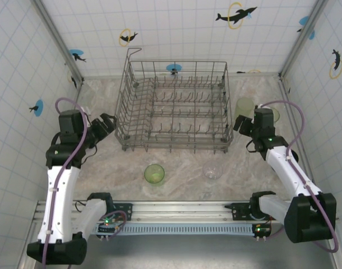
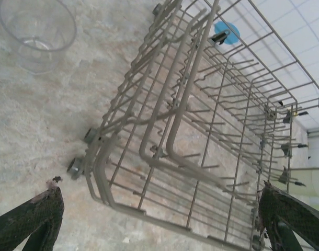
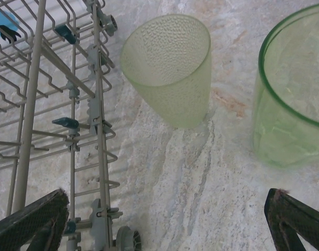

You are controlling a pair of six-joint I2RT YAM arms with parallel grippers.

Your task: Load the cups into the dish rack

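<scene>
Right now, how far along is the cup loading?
Done: nothing, the rack holds no cups. In hand: nothing, left pincer and right pincer both open, empty. To do: green cup and clear glass before the rack, pale tumbler and green glass to its right.

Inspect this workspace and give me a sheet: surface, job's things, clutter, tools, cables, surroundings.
Surface: marbled beige tabletop, no spills seen.
Job's things: grey wire dish rack upright at centre, no cups inside; translucent green tumbler and clear glass upright in front of it; dimpled pale-green tumbler and glossy green tumbler upright right of it.
Clutter: nothing seen.
Tools: left tool open, empty, by the rack's left side; right tool open, empty, by its right side.
Cables: purple left-arm cable and purple right-arm cable, each looped above its arm.
Surroundings: white tiled walls with dolphin stickers.
</scene>
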